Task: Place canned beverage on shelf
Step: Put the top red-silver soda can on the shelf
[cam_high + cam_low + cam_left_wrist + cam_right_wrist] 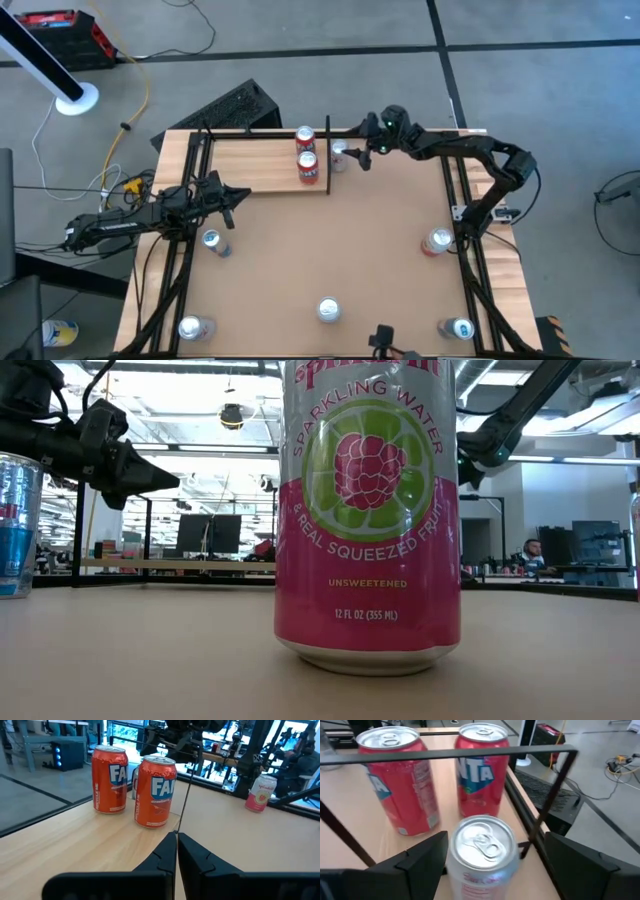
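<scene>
On the left side of the table the left gripper (pixel 238 194) hangs over the front edge of the shelf (pixel 250 165), its fingers (pixel 167 854) pressed together with nothing between them. Just below it on the brown tabletop (pixel 330 250) stands a blue-and-silver can (pixel 212 241), and another silver-topped can (pixel 192 327) sits near the front-left corner.

The shelf, pale planks inside thin black rails, occupies the back-left part of the table. Two orange soda cans stand upright at its right end, one behind the other: the rear orange can (pixel 305 137) and the front orange can (pixel 308 164) (both sealed, so their contents cannot be seen). Near the front edge, mid-table, stands the pink sparkling-water can (pixel 328 310), which fills the low view.

Just right of the shelf's end rail, on the tabletop and not on the shelf, stands a silver-topped can (pixel 481 855). The right gripper (pixel 357 155) straddles it with its fingers (pixel 415 862) spread wide on either side; the wrist view shows gaps, so no grip.

Further right, a pink-and-white can (pixel 437 241) stands near the right rail and a blue-topped can (pixel 457 328) near the front-right corner.
</scene>
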You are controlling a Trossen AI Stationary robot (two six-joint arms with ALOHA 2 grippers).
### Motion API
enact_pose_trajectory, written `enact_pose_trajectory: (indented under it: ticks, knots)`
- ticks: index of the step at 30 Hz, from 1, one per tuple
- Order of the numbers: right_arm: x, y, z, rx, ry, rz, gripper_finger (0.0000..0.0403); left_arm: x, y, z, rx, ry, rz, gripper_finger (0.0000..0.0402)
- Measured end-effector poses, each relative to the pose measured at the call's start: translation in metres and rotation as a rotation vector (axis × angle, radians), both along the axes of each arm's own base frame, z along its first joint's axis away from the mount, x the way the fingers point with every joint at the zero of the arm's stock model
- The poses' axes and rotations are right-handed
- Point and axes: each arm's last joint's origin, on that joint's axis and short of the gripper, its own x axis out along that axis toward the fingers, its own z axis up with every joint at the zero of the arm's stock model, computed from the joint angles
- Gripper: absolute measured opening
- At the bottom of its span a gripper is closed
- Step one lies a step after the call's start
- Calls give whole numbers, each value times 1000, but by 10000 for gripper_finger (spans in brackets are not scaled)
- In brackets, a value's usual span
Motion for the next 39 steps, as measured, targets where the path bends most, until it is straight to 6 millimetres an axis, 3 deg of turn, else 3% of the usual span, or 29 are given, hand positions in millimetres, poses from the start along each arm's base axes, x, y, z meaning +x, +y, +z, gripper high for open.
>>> enact_pose_trajectory:
  ticks: [6, 21, 31, 39]
  knots:
    - [3, 4, 0, 0, 1, 17, 353, 0, -1, -1, 15, 13, -22, 27]
    - [14, 14, -1, -74, 35, -70, 354, 0, 0, 0, 41, 24, 2, 151]
    - [26, 7, -28, -62, 31, -62, 354, 0, 0, 0, 65, 32, 5, 158]
    - [23, 5, -19, -82, 17, -76, 348, 0, 0, 0, 71, 35, 4, 158]
